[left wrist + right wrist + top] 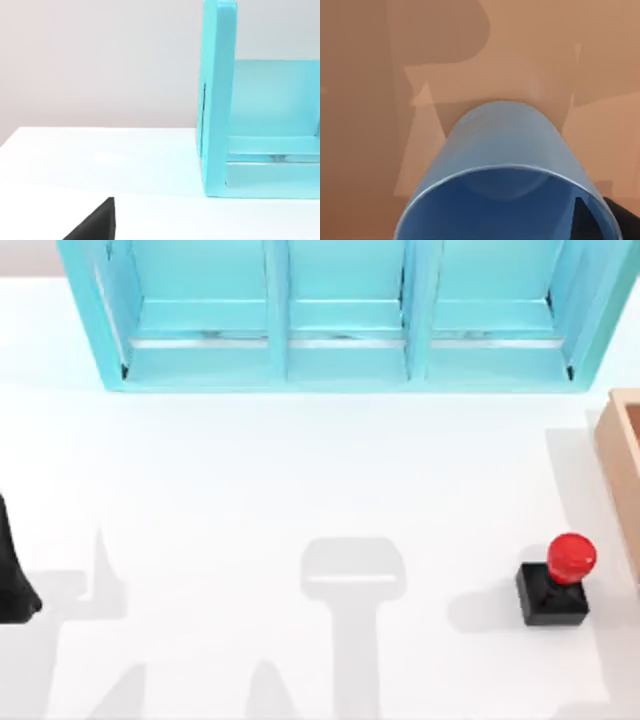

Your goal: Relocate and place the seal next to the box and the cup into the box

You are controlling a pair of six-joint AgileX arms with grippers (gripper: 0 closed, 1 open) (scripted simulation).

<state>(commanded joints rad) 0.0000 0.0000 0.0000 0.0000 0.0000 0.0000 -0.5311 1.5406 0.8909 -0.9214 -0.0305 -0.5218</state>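
Blue cup [505, 165] close under the right wrist camera, over the tan box [360, 125] floor, right gripper's grip cannot be told, seal [556, 580] standing on the white table [250, 500] just beside the box, left arm [12, 575] parked at the table's left edge, turquoise cabinet [340, 320] behind

The left arm [12, 575] sat way over at the table's left edge, just a dark sliver of it poking in, looking parked. A black wedge of the left gripper [95, 225] showed low in its own wrist cam. On the right wrist cam, one dark finger [620, 220] of the right gripper peeked in at the corner.
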